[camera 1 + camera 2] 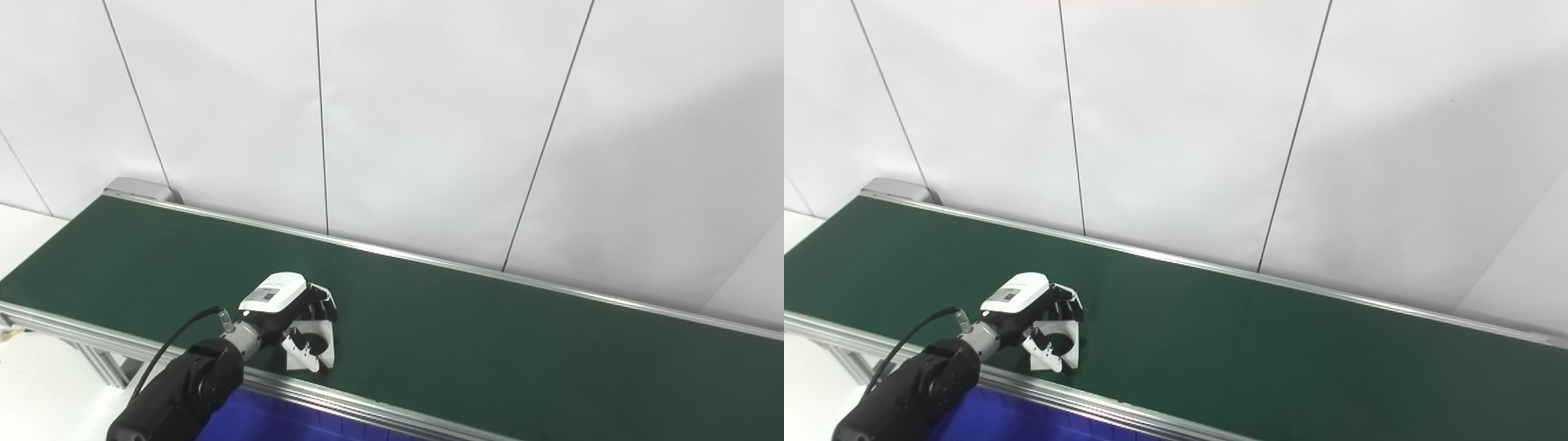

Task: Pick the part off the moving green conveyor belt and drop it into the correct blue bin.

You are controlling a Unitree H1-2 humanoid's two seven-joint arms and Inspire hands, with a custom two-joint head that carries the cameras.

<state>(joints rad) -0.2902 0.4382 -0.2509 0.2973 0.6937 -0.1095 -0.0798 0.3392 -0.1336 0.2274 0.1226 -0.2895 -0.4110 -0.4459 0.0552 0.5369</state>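
Note:
My left hand (286,304), black with a white back cover, reaches over the near half of the green conveyor belt (490,343). Its fingers curl down over a flat white part (327,348) that lies on the belt, and the thumb presses against the part's near side. The hand is shut on the part, which still looks to be touching the belt. In the right eye view the same part (1073,348) shows beneath the hand (1029,303). Much of the part is hidden by the fingers. My right hand is out of the picture.
A blue bin (269,422) sits below the belt's near aluminium rail (343,401), just under the hand. White wall panels stand right behind the belt's far rail. The belt's left end roller (138,187) is at the far left.

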